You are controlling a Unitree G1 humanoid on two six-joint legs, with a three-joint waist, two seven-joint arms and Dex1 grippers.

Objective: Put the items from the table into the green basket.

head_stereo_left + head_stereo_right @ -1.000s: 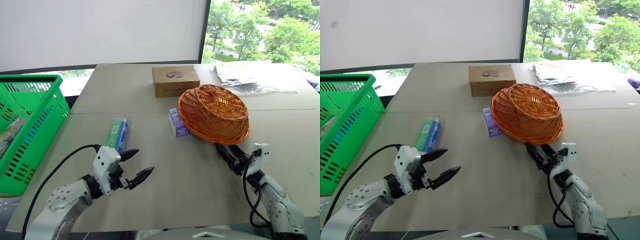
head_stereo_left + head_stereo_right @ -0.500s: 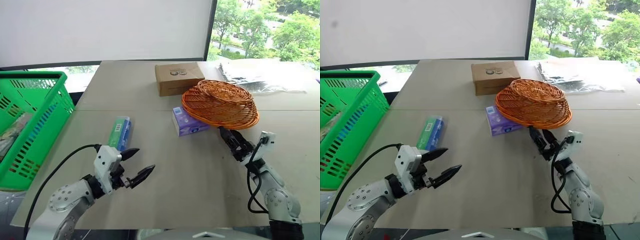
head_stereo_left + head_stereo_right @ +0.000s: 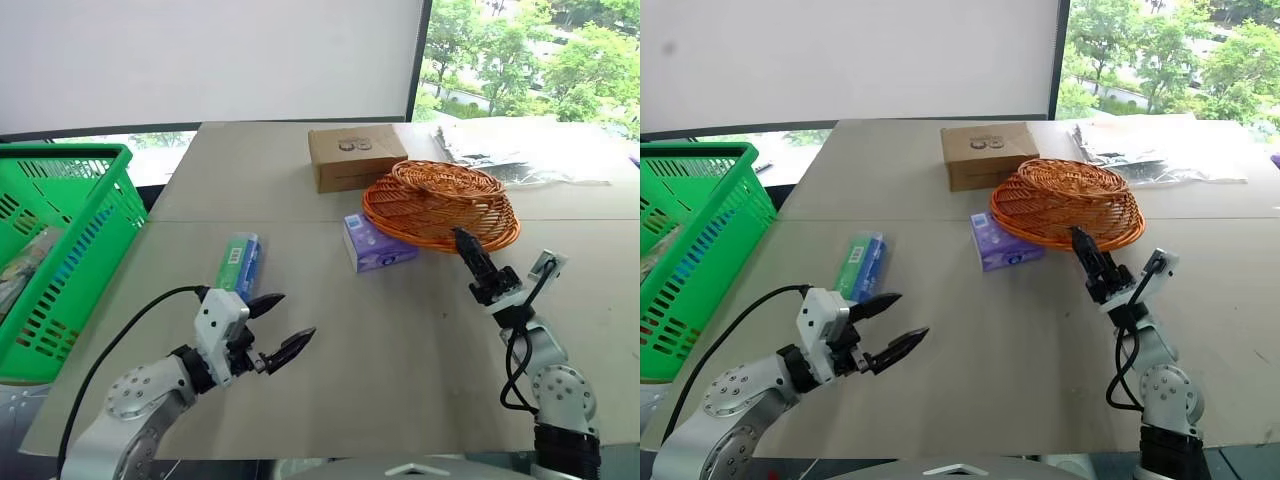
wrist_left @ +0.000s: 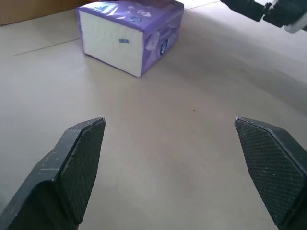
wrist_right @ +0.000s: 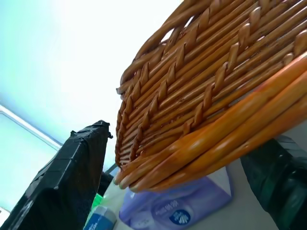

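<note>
- The purple pack (image 3: 375, 243) looks soft and light; it would likely squash, so its long sides seem the best hold. It lies on the surface (image 3: 400, 340), ahead of the left jaws (image 3: 279, 326), which gape empty.
- The tube (image 3: 238, 264) lies just beyond them.
- The right jaws (image 3: 478, 265) stand open, raised, their tips at the wicker basket (image 3: 440, 203) rim.

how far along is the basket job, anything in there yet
Done: the green basket holds something, though what it is cannot be made out. In hand: nothing; the left gripper is open above the table, and the right gripper, open, is at the orange wicker basket. Left: the tube and the purple pack, both on the table.
</note>
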